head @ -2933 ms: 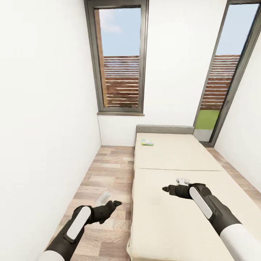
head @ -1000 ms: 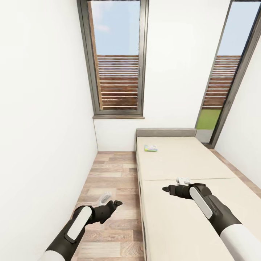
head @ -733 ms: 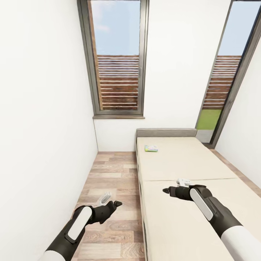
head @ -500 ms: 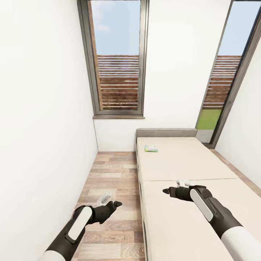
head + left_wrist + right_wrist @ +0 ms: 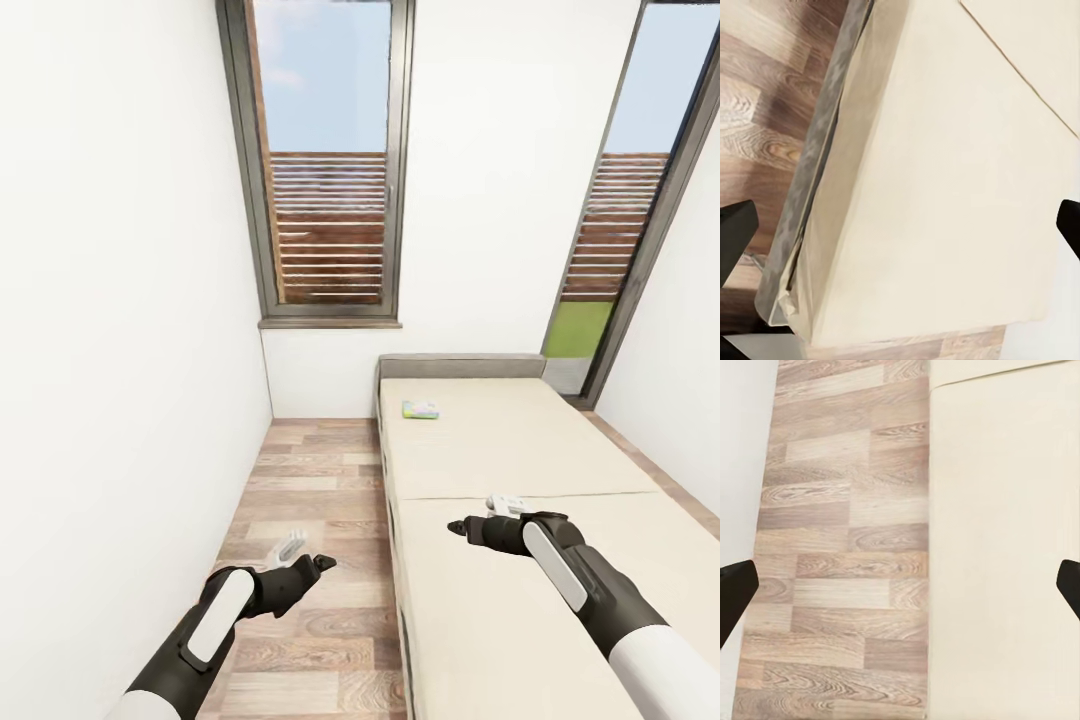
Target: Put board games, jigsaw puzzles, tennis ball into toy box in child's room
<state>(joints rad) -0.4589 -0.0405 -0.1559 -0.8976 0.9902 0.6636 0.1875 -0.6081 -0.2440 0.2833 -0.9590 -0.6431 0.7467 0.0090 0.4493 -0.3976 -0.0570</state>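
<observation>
Facing: the bed (image 5: pixel 520 470), seen lengthwise.
Board game: green-edged box (image 5: pixel 421 409) is laid near the headboard (image 5: pixel 460 366), well apart from both grippers.
Left gripper (image 5: pixel 307 556): spread, empty.
Right gripper (image 5: pixel 482 514): spread, empty.
Risk: reach may fall short; thin box could be pushed away.

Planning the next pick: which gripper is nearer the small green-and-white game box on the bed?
Right. The right gripper hangs over the beige bed, short of the green-and-white game box by the headboard; the left gripper hangs over the floor beside the bed.
</observation>
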